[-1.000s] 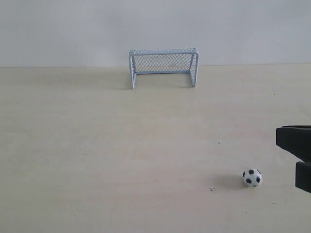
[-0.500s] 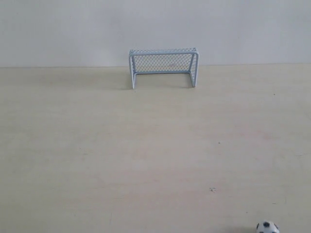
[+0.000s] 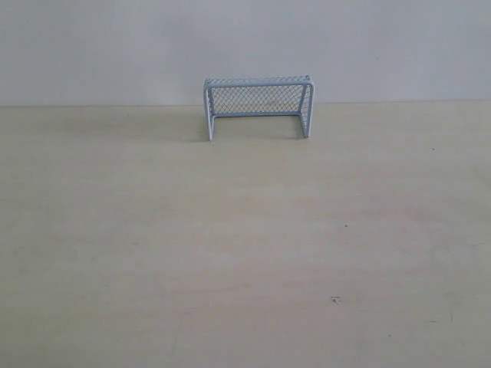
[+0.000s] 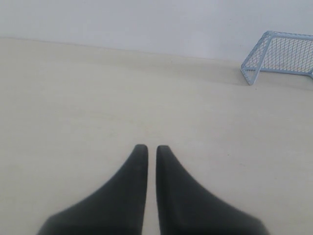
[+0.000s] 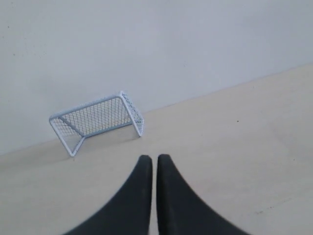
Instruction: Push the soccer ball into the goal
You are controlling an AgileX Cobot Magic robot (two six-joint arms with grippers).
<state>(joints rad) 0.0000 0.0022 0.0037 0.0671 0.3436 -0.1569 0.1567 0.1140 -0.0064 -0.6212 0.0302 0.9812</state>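
The pale blue-white goal (image 3: 258, 106) stands at the far edge of the table against the white wall, its mouth facing the near side and nothing inside it. It also shows in the left wrist view as the goal (image 4: 281, 56) and in the right wrist view as the goal (image 5: 95, 121). The soccer ball is out of view in every frame. My left gripper (image 4: 148, 148) is shut with nothing between its fingers, over bare table. My right gripper (image 5: 153, 157) is shut and empty too. Neither gripper appears in the exterior view.
A pale wooden table (image 3: 230, 245) runs back to a plain white wall (image 3: 245, 38). A few small dark specks (image 3: 335, 299) mark the surface at the near right.
The ball rolled from the near right toward the front edge and has left the exterior view. The right gripper, at the right edge one second ago, has withdrawn out of view.
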